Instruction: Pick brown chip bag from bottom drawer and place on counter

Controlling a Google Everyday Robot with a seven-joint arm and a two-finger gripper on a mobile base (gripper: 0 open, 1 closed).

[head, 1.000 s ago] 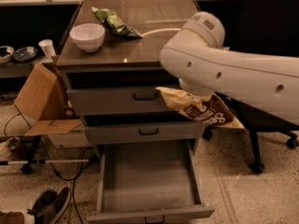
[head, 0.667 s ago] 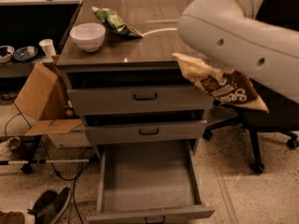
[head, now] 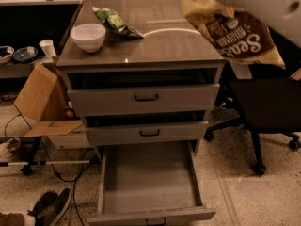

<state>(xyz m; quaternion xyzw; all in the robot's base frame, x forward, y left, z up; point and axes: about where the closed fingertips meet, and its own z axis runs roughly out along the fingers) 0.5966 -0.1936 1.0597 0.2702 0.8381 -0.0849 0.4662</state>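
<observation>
The brown chip bag [head: 233,32] hangs in the air over the right edge of the counter [head: 160,44], tilted, with its white lettering facing me. It hangs from under my white arm [head: 268,1] at the top right. My gripper is at the bag's upper end, hidden behind the arm's shell, and it holds the bag aloft. The bottom drawer [head: 150,180] is pulled fully out below, and its grey inside is bare.
A white bowl [head: 88,36] and a green chip bag [head: 115,22] lie on the counter's left and back. The two upper drawers are slightly ajar. An office chair [head: 263,107] stands to the right. A cardboard box [head: 40,98], cables and shoes [head: 47,206] are on the left.
The arm has risen. It has lifted the brown chip bag from in front of the upper drawers to well above the counter.
</observation>
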